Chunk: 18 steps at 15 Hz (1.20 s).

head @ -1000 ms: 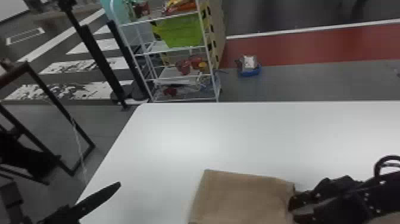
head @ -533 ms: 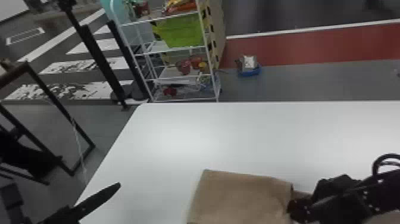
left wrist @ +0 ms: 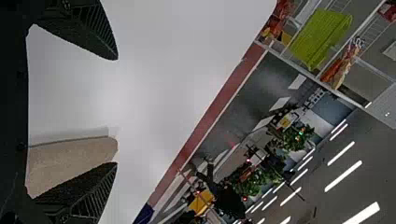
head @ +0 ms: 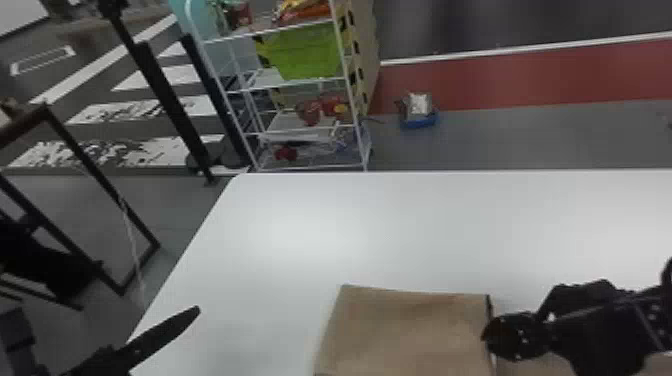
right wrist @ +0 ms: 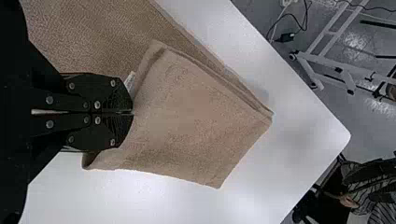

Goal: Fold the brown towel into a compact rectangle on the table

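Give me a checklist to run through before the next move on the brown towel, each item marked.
1. Brown towel on the white table: ok.
2. Right gripper at the towel, fingers closed: ok.
3. Cloth caught between those fingers: cannot tell.
4. Left gripper open and apart from the towel: ok.
5. Towel down to a compact rectangle: not ok, more cloth spreads beyond the folded part.

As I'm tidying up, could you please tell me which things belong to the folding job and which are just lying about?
Job:
brown towel on the table
right claw at the towel
left claw above the table

Lying about:
white rack beyond the table
green bin on it
blue tray on the floor
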Motion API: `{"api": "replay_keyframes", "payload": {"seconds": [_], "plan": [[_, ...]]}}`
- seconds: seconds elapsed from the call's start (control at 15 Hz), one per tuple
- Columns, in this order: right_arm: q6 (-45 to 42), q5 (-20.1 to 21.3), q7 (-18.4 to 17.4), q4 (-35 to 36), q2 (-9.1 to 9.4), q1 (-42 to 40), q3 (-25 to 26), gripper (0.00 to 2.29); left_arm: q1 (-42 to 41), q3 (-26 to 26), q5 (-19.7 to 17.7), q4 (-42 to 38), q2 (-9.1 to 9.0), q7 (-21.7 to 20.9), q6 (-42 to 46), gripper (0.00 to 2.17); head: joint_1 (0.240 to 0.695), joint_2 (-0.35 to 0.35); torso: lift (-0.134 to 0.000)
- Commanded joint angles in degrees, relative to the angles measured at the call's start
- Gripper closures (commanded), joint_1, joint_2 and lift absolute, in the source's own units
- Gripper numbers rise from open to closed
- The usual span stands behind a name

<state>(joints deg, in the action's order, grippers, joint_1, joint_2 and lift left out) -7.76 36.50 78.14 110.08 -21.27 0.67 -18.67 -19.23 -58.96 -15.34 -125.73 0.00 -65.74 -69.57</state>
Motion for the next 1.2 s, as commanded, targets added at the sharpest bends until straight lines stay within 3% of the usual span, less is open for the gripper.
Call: {"api": "replay_keyframes", "payload": {"seconds": [0.0, 0.27, 0.53, 0.67, 1.0, 1.13], "plan": [[1.2, -1.2, 0.2, 4.5, -2.02, -3.4, 3.1, 1.29, 0.2, 0.0, 0.0, 0.0, -0.15, 0.0, 0.0, 0.08, 0.695, 0.35, -0.123], [4.0, -2.9, 0.2, 11.0, -4.83, -10.3, 9.1, 1.29, 1.1, 0.3, 0.0, 0.2, -0.15, 0.0, 0.0, 0.08, 0.695, 0.35, -0.123], [3.3, -0.2, 0.2, 9.7, -3.87, -13.4, 9.3, 1.29, 2.7, 1.1, 0.1, 1.3, -0.15, 0.9, 1.4, 0.08, 0.695, 0.35, -0.123], [3.7, -1.7, 0.2, 10.7, -3.43, -13.7, 10.0, 1.29, 2.7, 1.6, -0.1, 1.4, -0.15, 2.6, 3.0, 0.08, 0.695, 0.35, -0.123], [8.4, -7.7, 0.2, 19.3, -4.04, -17.1, 17.5, 1.29, 2.4, 6.7, -2.0, 3.5, -0.15, 15.3, 15.6, 0.08, 0.695, 0.35, -0.123], [7.9, -8.4, 0.2, 20.3, -4.31, -20.1, 20.5, 1.29, 1.6, 10.4, -2.1, 6.2, -0.15, 21.3, 29.7, 0.08, 0.695, 0.35, -0.123]]}}
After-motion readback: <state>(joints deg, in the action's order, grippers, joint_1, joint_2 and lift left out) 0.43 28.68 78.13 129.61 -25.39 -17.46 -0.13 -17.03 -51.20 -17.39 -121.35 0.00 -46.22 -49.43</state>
